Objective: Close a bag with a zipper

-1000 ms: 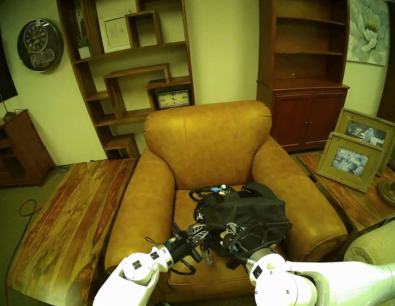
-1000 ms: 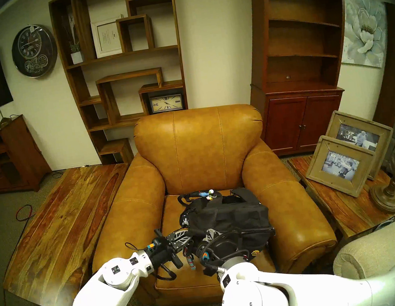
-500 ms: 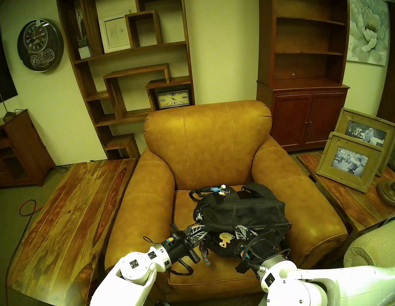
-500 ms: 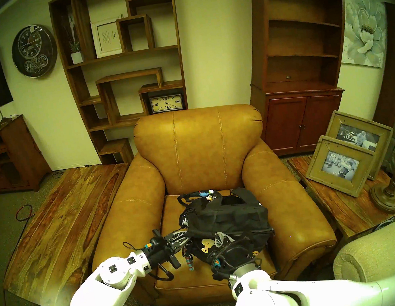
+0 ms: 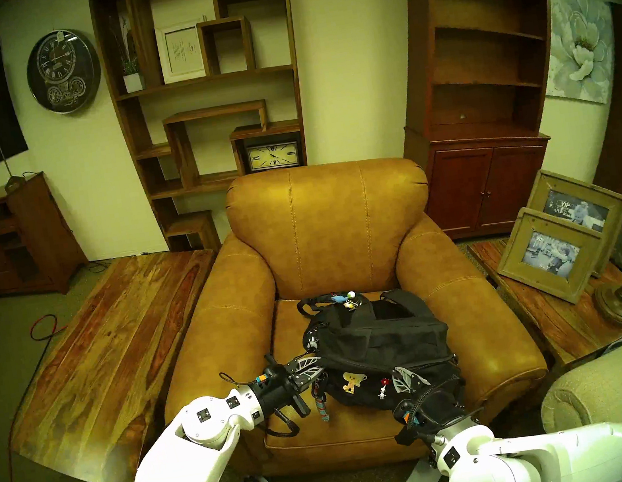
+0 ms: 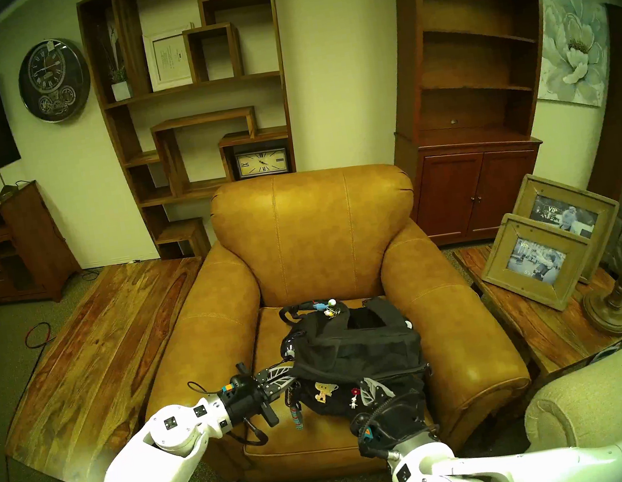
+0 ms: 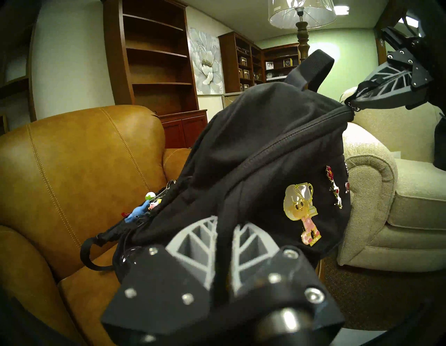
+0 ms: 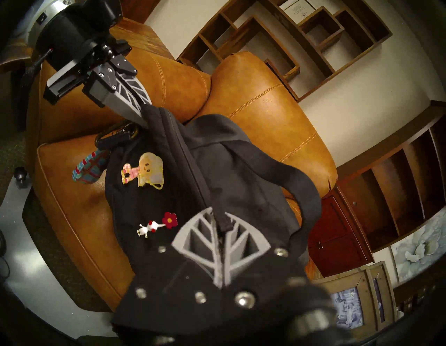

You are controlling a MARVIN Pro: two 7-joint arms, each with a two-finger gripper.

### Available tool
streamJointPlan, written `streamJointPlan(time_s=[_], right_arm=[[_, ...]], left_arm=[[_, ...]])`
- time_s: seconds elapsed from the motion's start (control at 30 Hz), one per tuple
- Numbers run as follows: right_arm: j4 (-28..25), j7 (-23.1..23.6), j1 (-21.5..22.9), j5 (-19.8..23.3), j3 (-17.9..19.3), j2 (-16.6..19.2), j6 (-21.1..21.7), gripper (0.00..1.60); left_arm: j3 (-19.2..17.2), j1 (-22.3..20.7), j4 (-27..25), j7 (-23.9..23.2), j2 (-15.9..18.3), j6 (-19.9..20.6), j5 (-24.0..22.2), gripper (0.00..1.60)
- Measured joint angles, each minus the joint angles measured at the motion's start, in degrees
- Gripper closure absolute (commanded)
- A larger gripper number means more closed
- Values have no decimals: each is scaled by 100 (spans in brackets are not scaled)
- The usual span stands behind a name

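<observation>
The black backpack [image 5: 380, 348] lies on the seat cushion of the tan leather armchair [image 5: 332, 231], stretched between the two arms. Its long axis runs back to front across the seat: the carry handle end points toward the backrest, the bottom toward the near edge, and the pin-covered front pocket faces the near edge and the robot.

The left gripper [image 5: 321, 366] is pressed together on a fold of black fabric and cord at the backpack's near left corner, just above the striped keychain strap [image 5: 322, 406] that hangs over the cushion. The right gripper [image 5: 410, 376] is pinched tight on a small dark tab at the right end of a seam on the bag; in the left wrist view this looks like the pull of the zipper [image 7: 284, 142], whose dark closed-looking line runs from that gripper back down toward the left one. No silver teeth show in any view, so it cannot be told whether this is the pocket's own zipper, or how much of it is left open.

The risks, as a judgement: the tab is small, so it could slip out of the right fingers [image 8: 217, 244] if the pull turns sideways to the track. If the left grip gives way, the soft bag would simply follow the pull and the slider would not travel. Bunched fabric near the carry handle [image 7: 311, 70] could also jam the slider.
</observation>
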Motion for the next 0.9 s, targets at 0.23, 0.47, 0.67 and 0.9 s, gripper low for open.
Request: streamJointPlan(time_s=[0.23, 0.47, 0.67, 0.9], right_arm=[[-4, -178, -159, -86, -25, 222, -145, 160], [266, -411, -289, -252, -39, 342, -442, 160], [581, -653, -377, -325, 0, 421, -607, 160], [743, -836, -455, -391, 31, 425, -790, 160]], left_arm=[[-38, 69, -83, -67, 24, 49, -34, 160], [-95, 106, -146, -74, 34, 106, -49, 160], [-249, 106, -147, 6, 81, 180, -53, 160], [-333, 112, -164, 43, 113, 258, -55, 160]])
